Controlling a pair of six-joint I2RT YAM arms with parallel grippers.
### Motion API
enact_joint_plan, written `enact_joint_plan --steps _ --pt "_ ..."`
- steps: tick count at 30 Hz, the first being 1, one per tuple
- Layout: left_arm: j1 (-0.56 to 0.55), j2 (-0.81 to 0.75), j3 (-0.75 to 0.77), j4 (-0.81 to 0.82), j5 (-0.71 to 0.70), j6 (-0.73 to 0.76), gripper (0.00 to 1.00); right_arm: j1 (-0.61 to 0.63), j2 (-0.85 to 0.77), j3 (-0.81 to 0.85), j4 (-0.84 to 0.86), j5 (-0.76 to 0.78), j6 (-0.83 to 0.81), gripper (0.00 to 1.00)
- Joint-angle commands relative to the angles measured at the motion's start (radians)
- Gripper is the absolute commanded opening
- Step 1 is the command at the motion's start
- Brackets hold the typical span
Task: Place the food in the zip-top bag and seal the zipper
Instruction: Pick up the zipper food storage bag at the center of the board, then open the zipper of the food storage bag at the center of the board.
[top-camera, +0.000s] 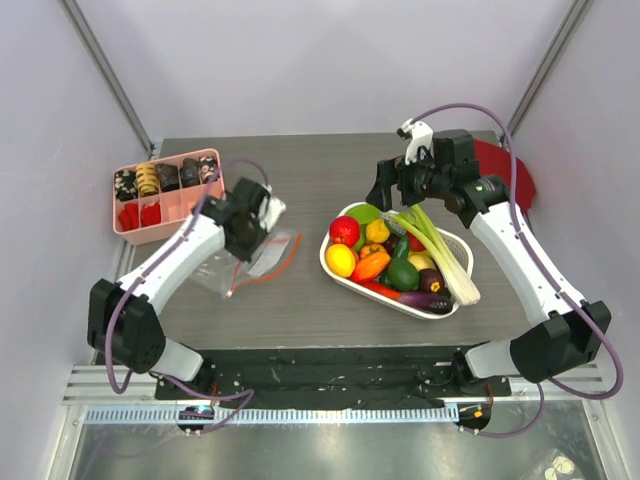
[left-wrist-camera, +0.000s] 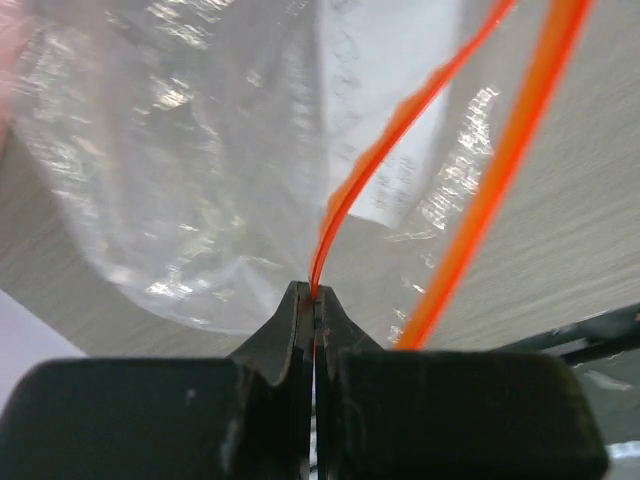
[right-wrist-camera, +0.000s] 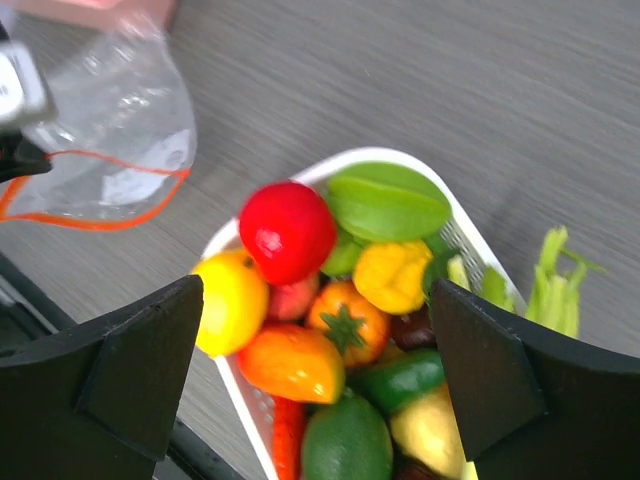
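The clear zip-top bag (top-camera: 250, 262) is held up over the table left of centre, and fills the left wrist view (left-wrist-camera: 190, 150). My left gripper (top-camera: 248, 232) (left-wrist-camera: 314, 296) is shut on one strand of the red-orange zipper (left-wrist-camera: 395, 125) (top-camera: 287, 256); the other strand (left-wrist-camera: 505, 160) hangs loose to the right, so the mouth gapes. The food (top-camera: 372, 255) is piled in a white mesh basket (top-camera: 340, 280): a red apple (right-wrist-camera: 287, 230), a yellow lemon (right-wrist-camera: 230, 300), an orange tomato (right-wrist-camera: 347, 320) and green pieces (right-wrist-camera: 388, 203). My right gripper (top-camera: 385, 190) (right-wrist-camera: 315, 305) hangs open above the pile, holding nothing.
A long white-and-green leek (top-camera: 445, 255) lies across the basket's right side. A pink compartment tray (top-camera: 165, 195) with rolled-up socks stands at the back left. A red object (top-camera: 515, 170) sits at the back right behind the right arm.
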Motion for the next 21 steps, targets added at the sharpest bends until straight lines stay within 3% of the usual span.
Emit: enact_joint_plan --steps 1,4,12,21 --pt "0.115 -0.063 0.211 -0.133 0.190 -0.094 0.00 0.003 -0.023 0.031 0.171 -0.135 0.190 1.00" --pt "0.122 -0.098 0.270 -0.136 0.202 -0.143 0.00 0.019 0.002 0.045 0.259 -0.198 0.319 1.00" --pt "0.122 -0.132 0.348 -0.118 0.126 -0.361 0.00 0.165 0.109 0.087 0.403 -0.194 0.499 0.98" --pt "0.120 -0.143 0.325 -0.003 0.150 -0.515 0.00 0.340 0.288 0.163 0.492 -0.169 0.671 0.79"
